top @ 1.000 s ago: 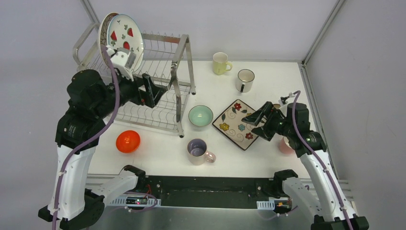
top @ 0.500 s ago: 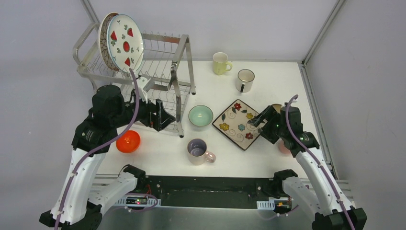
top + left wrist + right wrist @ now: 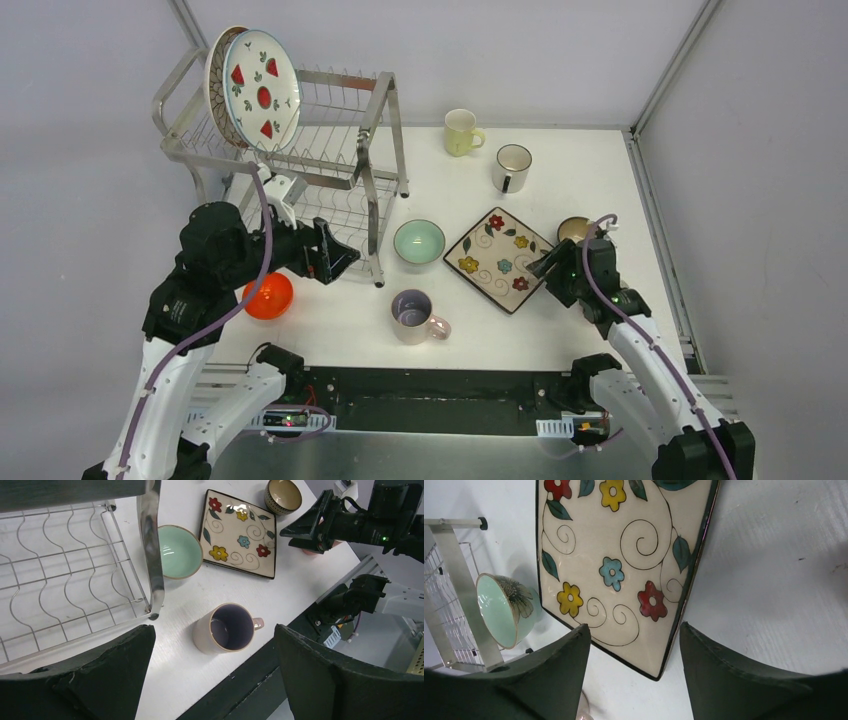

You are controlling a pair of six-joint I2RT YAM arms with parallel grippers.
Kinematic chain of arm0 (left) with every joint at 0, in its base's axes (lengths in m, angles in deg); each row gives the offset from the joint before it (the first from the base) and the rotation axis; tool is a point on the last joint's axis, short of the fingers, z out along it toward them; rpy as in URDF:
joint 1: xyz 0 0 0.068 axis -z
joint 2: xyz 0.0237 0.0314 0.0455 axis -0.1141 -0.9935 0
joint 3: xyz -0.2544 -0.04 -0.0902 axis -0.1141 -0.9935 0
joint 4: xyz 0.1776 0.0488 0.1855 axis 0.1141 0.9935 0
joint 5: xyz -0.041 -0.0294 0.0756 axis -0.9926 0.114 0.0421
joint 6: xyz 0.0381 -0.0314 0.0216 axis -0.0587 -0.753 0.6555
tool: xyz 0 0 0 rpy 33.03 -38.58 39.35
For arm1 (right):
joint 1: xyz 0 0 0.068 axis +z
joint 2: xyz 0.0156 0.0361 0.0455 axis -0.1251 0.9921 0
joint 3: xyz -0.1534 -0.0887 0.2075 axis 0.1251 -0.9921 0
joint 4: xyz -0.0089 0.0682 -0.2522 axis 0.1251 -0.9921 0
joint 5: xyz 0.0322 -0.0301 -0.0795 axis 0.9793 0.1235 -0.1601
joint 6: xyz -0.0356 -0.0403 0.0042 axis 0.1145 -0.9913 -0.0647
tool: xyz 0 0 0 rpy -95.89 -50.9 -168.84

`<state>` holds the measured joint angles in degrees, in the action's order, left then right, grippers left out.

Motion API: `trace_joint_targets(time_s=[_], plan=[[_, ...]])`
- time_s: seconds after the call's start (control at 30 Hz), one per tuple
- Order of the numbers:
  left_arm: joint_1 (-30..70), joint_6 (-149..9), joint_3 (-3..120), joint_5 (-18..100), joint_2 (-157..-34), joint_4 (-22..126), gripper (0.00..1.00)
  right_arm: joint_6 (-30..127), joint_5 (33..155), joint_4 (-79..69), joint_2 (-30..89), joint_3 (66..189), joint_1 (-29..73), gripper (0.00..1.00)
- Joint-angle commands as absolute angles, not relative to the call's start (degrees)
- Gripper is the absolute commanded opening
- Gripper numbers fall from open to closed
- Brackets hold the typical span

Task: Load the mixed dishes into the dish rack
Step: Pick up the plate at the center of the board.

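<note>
Your right gripper (image 3: 633, 630) is low over the near corner of the square plate (image 3: 497, 258), jaws apart with that corner between them. The plate lies flat, right of the mint bowl (image 3: 419, 241). Slide one finger under the rim before closing, and bite deep, because glaze probably slips. The left gripper (image 3: 335, 258) hangs wide apart and empty by the rack (image 3: 386, 130).

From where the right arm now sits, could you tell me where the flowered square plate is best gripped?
Its near right edge, approached low from the right. The flowered square plate lies flat on the table, so only the thin dark rim offers a pinch, and that edge faces the right claw, whose fingers are open.
</note>
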<state>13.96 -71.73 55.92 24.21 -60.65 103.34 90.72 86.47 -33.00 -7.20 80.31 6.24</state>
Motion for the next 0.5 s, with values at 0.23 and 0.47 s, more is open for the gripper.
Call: trace_joint_targets(time_s=[0.23, 0.47], plan=[[13.7, -73.6, 57.4, 25.5, -59.3, 100.3, 0.91, 90.4, 85.7, -22.5, -4.4, 74.7, 3.4, 0.63], [13.8, -74.3, 58.4, 25.2, -59.5, 100.3, 0.91, 91.0, 88.8, -17.3, -3.4, 71.5, 2.1, 0.65]])
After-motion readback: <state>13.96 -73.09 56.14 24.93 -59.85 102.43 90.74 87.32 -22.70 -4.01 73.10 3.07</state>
